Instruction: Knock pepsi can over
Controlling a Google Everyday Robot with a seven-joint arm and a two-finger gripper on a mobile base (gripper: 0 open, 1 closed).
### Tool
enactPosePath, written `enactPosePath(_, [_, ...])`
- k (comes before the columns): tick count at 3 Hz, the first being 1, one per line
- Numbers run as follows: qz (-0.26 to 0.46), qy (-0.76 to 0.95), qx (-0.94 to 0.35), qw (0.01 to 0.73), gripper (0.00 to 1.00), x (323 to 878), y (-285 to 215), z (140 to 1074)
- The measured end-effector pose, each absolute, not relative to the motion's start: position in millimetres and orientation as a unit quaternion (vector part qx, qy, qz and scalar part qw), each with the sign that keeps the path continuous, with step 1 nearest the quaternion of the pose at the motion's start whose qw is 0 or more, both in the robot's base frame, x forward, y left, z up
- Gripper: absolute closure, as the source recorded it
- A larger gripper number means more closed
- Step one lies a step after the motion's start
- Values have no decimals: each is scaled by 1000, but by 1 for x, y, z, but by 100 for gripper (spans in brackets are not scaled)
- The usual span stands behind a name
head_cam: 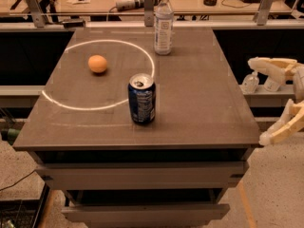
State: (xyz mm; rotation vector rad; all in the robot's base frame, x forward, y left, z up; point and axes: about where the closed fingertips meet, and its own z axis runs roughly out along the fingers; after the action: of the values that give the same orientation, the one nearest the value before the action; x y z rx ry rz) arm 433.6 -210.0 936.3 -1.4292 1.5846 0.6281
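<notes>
The pepsi can (142, 99), dark blue with a silver top and pull-tab, stands upright near the front middle of the dark table (204, 113). My gripper (260, 101) is at the right edge of the view, beyond the table's right side and well apart from the can. Its two cream fingers are spread wide apart, one finger (270, 66) up and the other low, and hold nothing.
A clear plastic water bottle (163, 23) stands upright at the back of the table. An orange (98, 64) lies at the left inside a white circle marking (118, 44). Workbenches with tools run behind. Small white bottles (250, 82) sit on a shelf at right.
</notes>
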Motion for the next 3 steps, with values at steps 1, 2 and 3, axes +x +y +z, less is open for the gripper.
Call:
enactPosePath(1, [307, 624, -543, 470, 0, 423, -192, 933])
enactPosePath(2, [307, 623, -545, 470, 0, 423, -191, 933])
enactPosePath(3, [316, 623, -541, 469, 0, 424, -170, 920])
